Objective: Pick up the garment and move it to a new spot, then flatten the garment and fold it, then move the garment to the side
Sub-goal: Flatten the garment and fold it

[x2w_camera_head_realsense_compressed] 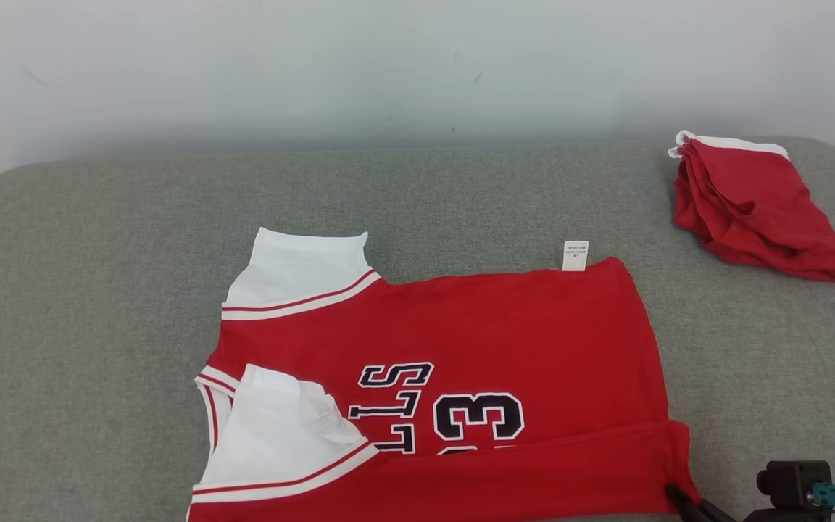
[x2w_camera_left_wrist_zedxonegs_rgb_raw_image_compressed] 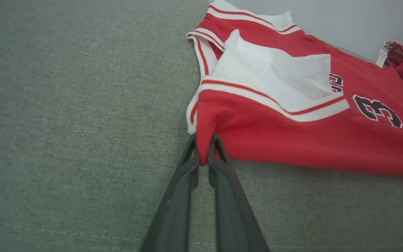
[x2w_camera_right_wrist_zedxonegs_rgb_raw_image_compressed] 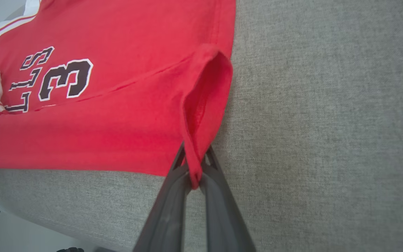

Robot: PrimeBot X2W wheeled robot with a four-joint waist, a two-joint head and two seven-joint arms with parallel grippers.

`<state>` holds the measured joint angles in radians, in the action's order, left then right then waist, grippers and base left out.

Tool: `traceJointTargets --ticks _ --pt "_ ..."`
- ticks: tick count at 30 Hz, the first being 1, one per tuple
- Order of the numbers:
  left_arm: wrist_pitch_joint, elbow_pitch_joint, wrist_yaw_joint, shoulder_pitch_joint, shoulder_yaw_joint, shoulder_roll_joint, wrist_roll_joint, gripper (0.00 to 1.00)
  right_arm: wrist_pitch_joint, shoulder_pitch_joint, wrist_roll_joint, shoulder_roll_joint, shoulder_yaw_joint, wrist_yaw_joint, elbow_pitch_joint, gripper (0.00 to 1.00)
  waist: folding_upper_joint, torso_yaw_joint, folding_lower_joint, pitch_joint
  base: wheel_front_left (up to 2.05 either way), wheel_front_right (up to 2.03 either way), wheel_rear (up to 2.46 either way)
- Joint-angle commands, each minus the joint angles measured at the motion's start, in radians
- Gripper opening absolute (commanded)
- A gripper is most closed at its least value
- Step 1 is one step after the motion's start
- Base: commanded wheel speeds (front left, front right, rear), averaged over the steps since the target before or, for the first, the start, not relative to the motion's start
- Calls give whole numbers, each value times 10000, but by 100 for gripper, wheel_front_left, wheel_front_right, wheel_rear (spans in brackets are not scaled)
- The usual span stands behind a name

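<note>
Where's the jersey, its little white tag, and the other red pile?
jersey (x2w_camera_head_realsense_compressed: 504, 326): head view, on the plain red cloth near its middle.
tag (x2w_camera_head_realsense_compressed: 575, 255): head view, middle of the white label at the jersey's far edge.
red pile (x2w_camera_head_realsense_compressed: 751, 210): head view, middle of the bunched cloth, far right.

Red jersey (x2w_camera_head_realsense_compressed: 504, 326) with white sleeves and black numbers, spread flat, near edge folded over, collar left.

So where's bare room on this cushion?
Bare: cushion left of the jersey, and the strip between it and the wall. Crowded: far right by the folded red garment; near edge, where left gripper and right gripper pinch the jersey.
</note>
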<state>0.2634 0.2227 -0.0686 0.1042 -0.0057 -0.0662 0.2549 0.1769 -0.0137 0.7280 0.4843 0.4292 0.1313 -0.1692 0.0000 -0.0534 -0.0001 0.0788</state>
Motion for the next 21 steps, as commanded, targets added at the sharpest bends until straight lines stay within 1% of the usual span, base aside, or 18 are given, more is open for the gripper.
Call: traceJointTargets --ticks 1,5,6,7,8,13,15,18,21 --pt "10 33 72 268 71 -23 77 0 90 -178 -133 -69 -150 -9 74 0 0 0 1 6 0 0 0" --pt "10 179 50 260 -20 -3 71 0 208 -283 -291 -206 -296 -9 27 0 0 33 1 12 0 0 0" --pt "10 173 81 200 -28 -11 16 0 224 -297 -336 -248 -350 -9 33 4 0 45 1 14 0 0 0" --pt "10 179 93 147 -31 -15 -9 47 201 -318 -387 -277 -399 -9 46 62 0 56 1 19 0 0 0" --pt "10 196 93 116 -36 -8 -25 100 151 -335 -431 -327 -458 -9 47 100 0 67 1 23 0 0 0" --pt "10 34 171 27 86 25 -135 100 -149 -267 -634 -526 -642 -9 163 100 0 117 1 22 0 0 0" --pt "10 -228 195 4 220 35 -161 100 -365 -217 -733 -544 -733 -9 290 100 0 140 1 18 0 0 0" --pt "10 -768 274 5 430 63 -282 100 -846 -89 -946 -521 -818 -9 514 100 0 182 1 21 0 0 0" --pt "10 -1427 467 76 636 94 -456 100 -1521 61 -1201 -611 -927 -9 723 100 0 215 1 9 0 0 0"
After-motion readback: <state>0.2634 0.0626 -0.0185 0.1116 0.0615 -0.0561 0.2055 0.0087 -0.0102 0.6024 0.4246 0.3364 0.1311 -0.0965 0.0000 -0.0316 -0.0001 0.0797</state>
